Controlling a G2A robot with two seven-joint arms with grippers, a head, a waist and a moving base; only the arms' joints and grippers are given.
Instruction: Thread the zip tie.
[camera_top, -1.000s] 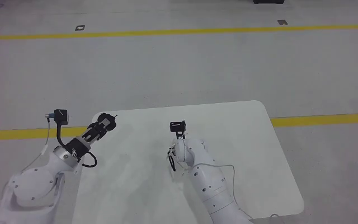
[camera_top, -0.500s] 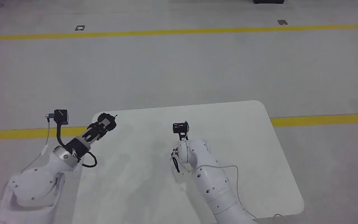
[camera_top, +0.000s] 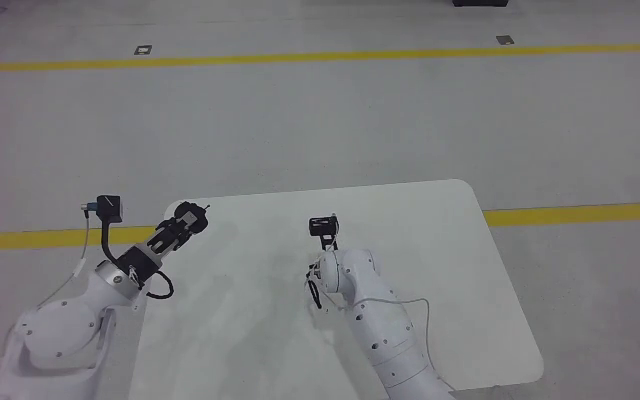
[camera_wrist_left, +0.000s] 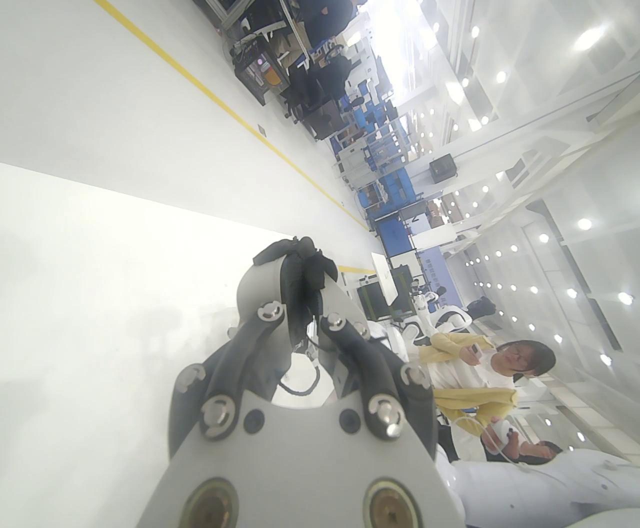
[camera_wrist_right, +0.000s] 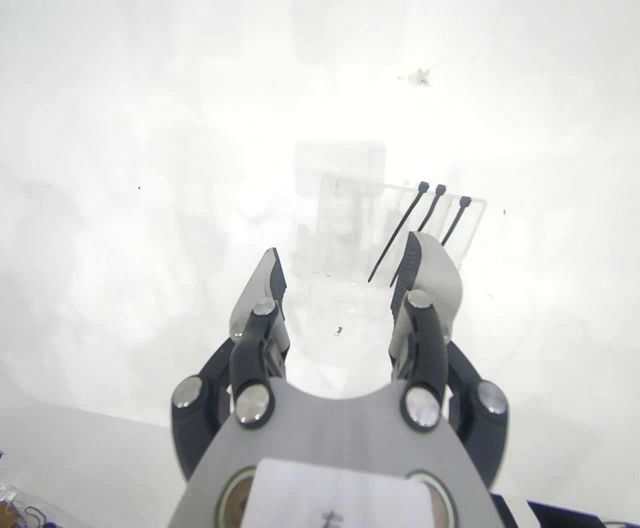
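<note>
White table, rounded corners. Grey floor around it, one yellow line across the far side, second yellow line running out from both sides of the table. Left to right:

Left gripper: over the table's far-left corner, pointing away from the robot. Clenched, with black pads pressed together and no gap. Can't make out anything between them.

Right gripper: near table centre, tucked under its own arm in the top view, pointing down at the tabletop. Released, with fingers spread wide, nothing between them and bare table showing through the gap.

Clear holder: transparent plastic piece on the table just beyond the right gripper's fingertips. Hard to read against the white surface.

Zip ties: three, black, lying side by side on the holder, roughly parallel. Heads are at the end away from the right gripper, tails running back toward it. All three are straight with tails free. One is fully visible, just beside one finger. The other two pass behind that same finger in the right wrist view; can't tell whether it touches them or sits above them.

Small scrap of debris lies on the table past the holder. Dark speck sits on the table in the gap between the open fingers.
</note>
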